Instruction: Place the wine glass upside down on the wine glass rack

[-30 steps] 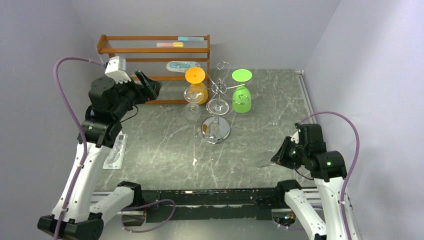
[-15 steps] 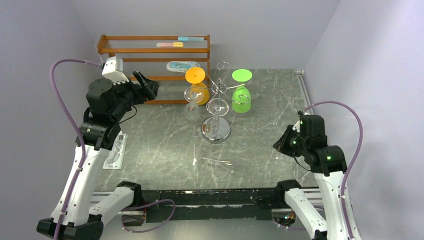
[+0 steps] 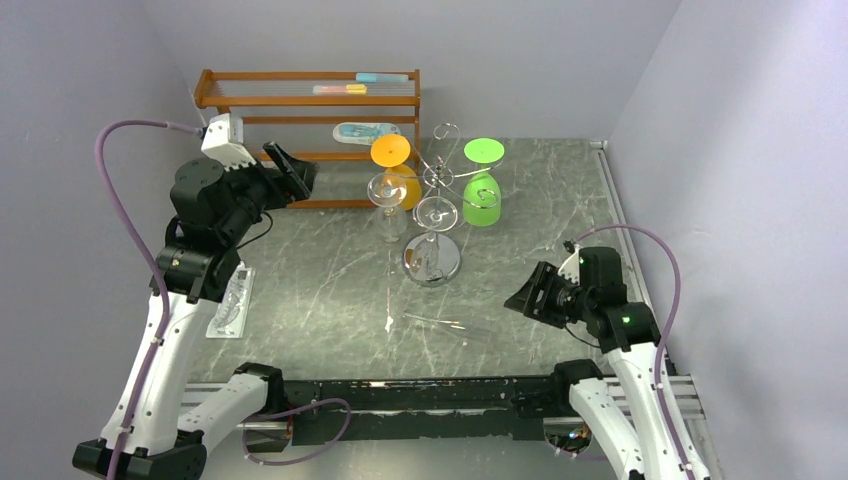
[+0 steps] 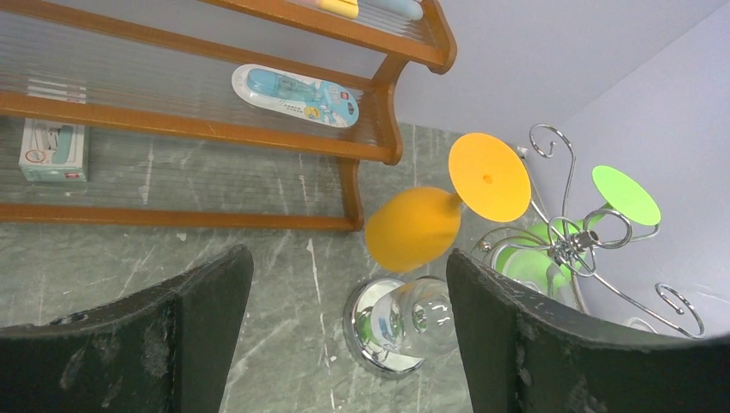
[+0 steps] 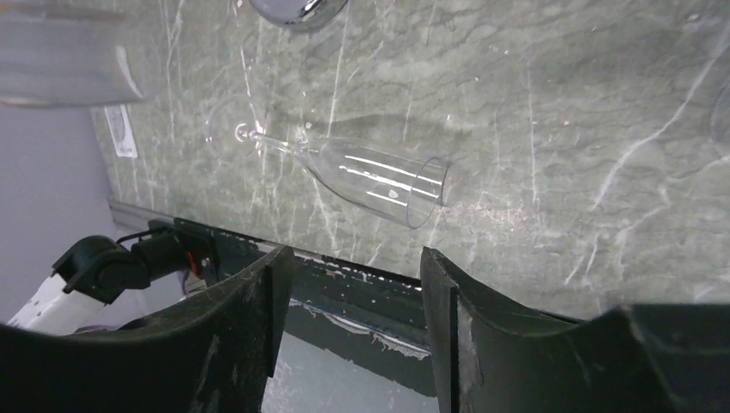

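Clear wine glass (image 5: 370, 179) lies on its side on the marble table (image 3: 300, 280) near the front edge, well apart from the chrome wine glass rack (image 3: 432, 255). Likely light, stiff, slick and brittle; the stem (image 5: 280, 146) looks the safest hold. Right gripper (image 5: 355, 258) spread, empty, near the bowl. Left gripper (image 4: 346, 258) spread, empty. Foot faint; glass barely shows from overhead.
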`<state>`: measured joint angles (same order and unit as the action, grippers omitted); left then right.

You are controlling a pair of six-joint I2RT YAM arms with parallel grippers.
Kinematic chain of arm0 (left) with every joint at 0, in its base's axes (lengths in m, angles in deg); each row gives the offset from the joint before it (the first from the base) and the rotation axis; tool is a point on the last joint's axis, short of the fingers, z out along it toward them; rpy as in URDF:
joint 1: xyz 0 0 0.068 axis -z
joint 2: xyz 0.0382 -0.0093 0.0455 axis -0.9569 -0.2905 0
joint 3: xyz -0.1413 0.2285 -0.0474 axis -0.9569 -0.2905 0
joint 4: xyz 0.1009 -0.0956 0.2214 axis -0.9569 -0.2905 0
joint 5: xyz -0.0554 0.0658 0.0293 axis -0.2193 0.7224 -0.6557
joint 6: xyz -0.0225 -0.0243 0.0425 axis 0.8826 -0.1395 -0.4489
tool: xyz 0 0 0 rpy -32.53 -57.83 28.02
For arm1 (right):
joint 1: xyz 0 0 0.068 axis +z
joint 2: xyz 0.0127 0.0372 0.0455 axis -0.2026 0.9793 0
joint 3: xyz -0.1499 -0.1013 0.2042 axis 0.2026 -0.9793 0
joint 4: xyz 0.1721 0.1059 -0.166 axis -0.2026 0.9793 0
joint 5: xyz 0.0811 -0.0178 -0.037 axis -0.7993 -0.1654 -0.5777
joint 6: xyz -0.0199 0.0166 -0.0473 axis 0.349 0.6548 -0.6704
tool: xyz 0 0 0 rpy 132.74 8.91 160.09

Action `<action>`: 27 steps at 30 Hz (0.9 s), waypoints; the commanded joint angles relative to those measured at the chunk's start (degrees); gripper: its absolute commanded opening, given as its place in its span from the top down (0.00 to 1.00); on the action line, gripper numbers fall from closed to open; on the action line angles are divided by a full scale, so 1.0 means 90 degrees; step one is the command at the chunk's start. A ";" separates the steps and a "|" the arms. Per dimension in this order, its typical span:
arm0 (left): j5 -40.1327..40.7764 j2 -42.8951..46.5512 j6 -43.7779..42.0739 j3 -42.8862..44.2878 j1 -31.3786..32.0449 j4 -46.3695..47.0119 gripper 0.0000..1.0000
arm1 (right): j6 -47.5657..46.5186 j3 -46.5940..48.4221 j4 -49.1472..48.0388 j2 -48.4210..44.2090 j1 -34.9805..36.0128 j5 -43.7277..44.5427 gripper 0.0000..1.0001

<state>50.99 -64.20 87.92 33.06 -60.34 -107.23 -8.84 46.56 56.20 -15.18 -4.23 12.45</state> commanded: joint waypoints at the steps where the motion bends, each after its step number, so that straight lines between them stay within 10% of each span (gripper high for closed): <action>1: 0.0125 0.0053 0.0066 0.0146 -0.0052 -0.0085 0.13 | 0.0314 -0.0338 -0.0568 -0.0177 0.0021 -0.0510 0.39; 13: 0.0110 -0.0044 0.0243 0.0023 -0.0052 -0.0013 0.13 | 0.0459 -0.0619 -0.1152 0.0177 0.0391 0.0051 0.28; 22: 0.0072 -0.0108 0.0280 -0.0026 -0.0052 -0.0031 0.12 | 0.2146 -0.0432 -0.1633 0.1173 0.3643 0.3049 0.27; 27: 0.0142 -0.0071 0.0203 -0.0017 -0.0053 -0.0170 0.12 | 0.2856 -0.0784 -0.1697 0.0994 0.4092 0.3548 0.24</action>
<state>51.01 -65.12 90.39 33.03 -60.34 -107.25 9.17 41.19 42.52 -4.30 30.85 35.36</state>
